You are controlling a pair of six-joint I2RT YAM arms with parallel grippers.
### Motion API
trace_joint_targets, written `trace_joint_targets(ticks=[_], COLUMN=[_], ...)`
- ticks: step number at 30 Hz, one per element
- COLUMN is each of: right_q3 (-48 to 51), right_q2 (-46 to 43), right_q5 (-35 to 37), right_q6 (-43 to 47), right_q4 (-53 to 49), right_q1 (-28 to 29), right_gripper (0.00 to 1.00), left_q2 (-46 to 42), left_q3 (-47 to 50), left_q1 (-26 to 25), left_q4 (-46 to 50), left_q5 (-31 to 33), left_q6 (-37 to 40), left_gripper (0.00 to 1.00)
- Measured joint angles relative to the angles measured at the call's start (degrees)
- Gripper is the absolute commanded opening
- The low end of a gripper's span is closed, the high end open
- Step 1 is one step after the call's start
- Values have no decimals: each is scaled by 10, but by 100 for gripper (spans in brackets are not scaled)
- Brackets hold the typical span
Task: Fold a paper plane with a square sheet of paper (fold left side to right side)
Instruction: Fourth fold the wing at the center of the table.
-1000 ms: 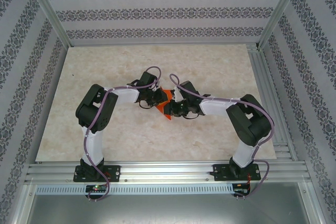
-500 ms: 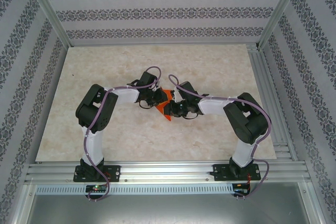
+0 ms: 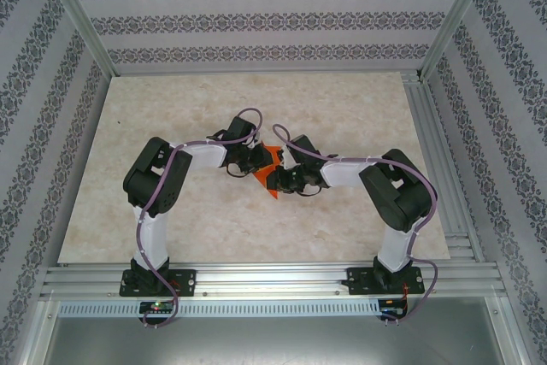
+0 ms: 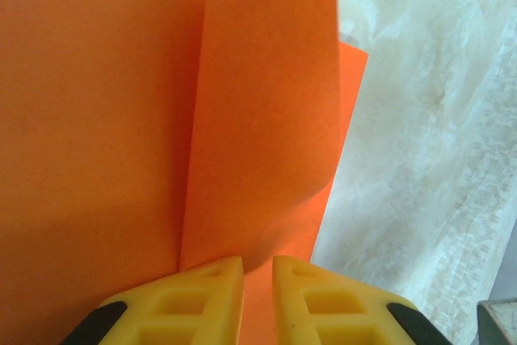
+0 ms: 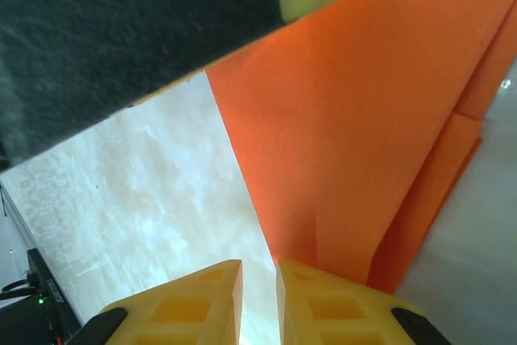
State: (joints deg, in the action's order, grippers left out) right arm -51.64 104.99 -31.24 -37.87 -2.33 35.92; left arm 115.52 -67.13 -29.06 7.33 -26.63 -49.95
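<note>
- On the middle of the table (image 3: 171, 117), the square sheet of paper (image 3: 263, 179) lies folded, between the two grippers.
- The left gripper (image 4: 258, 284) has its fingers almost together, tips on the orange paper, where one flap curls up.
- The right gripper (image 5: 258, 288) has its fingers almost together at the paper's edge. I cannot tell if it pinches.

Mid-table, the left gripper (image 3: 255, 162) and right gripper (image 3: 279, 180) stand just beside each other over the folded square sheet of paper (image 3: 262, 179), their closed fingers leaving no way through between them. Ahead of the right wrist, the left gripper's dark body blocks the path. The table (image 3: 342, 100) lies open behind them, at both flanks, and toward its near edge.
</note>
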Motion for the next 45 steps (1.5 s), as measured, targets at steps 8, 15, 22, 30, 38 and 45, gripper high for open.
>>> trace_joint_targets(ticks=[8,15,22,30,38,45], right_q3=[14,19,23,66,87,82], right_q2=[1,1,-7,-47,-85,-125], right_q5=[18,27,38,46,36,17], right_q6=[0,0,0,0,-1,-11], right_q4=[14,22,15,1,-34,-28], right_q1=[7,9,12,23,22,3], right_gripper=[16,16,15,15,16,16], left_q2=[4,5,7,10,10,10], left_q3=[-5,-7,-9,-13,-14,-14], left_q1=[-3,-3,-3,-4,-4,-4], left_q4=[0,0,0,5,6,6], left_q5=[0,0,-1,-1,-2,-3], left_q6=[0,0,0,0,0,0], left_gripper=[21,21,20,20,20,20])
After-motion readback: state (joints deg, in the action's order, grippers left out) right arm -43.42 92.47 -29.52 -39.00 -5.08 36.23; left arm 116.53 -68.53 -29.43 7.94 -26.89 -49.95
